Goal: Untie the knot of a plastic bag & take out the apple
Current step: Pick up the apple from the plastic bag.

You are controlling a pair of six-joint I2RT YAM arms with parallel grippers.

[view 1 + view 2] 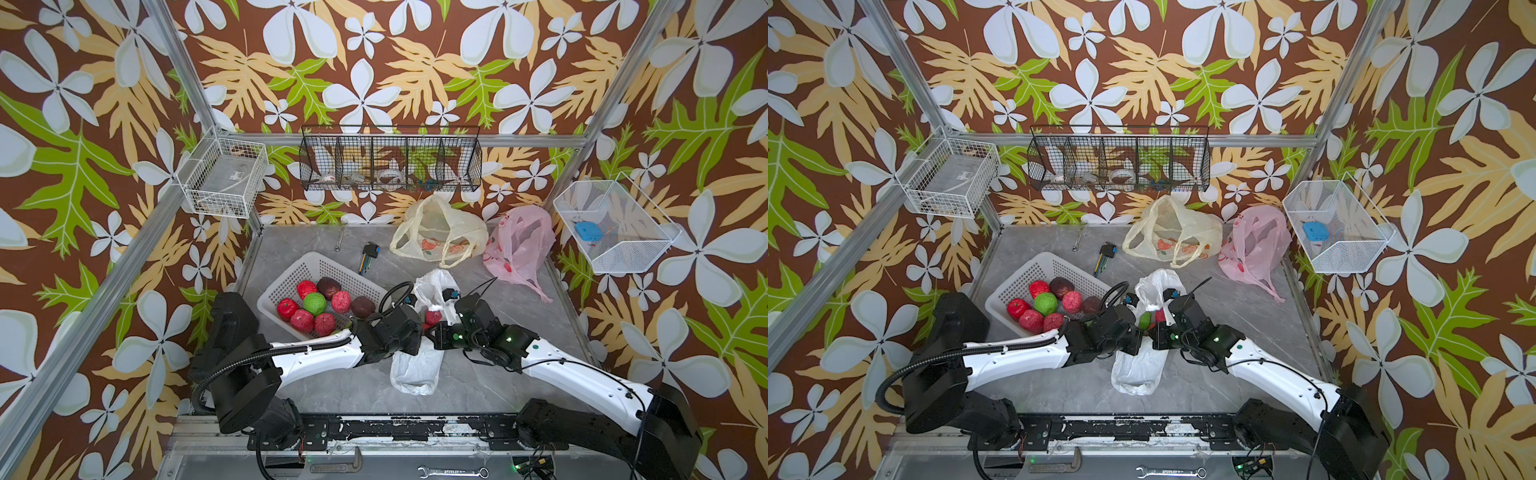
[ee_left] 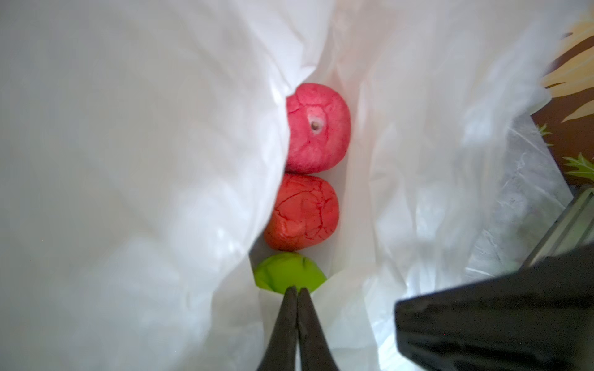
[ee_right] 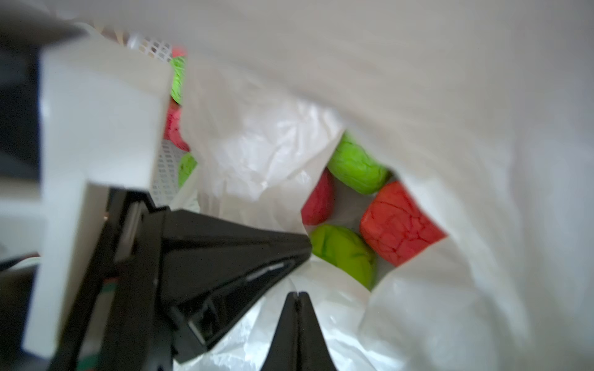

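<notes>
Pinching white bag (image 1: pixel 415 370) rim: left fingers (image 2: pixel 286 321), right fingers (image 3: pixel 286 327) both closed on film; red apple (image 2: pixel 302 212) inside.

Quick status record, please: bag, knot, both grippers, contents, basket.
white bag: mid-table, mouth open, no knot visible
left gripper: shut, apparently pinching the bag's rim
right gripper: shut, apparently pinching the rim too
contents: at least four apples, two green, two red
basket: white, beside the left arm, holds more apples
</notes>
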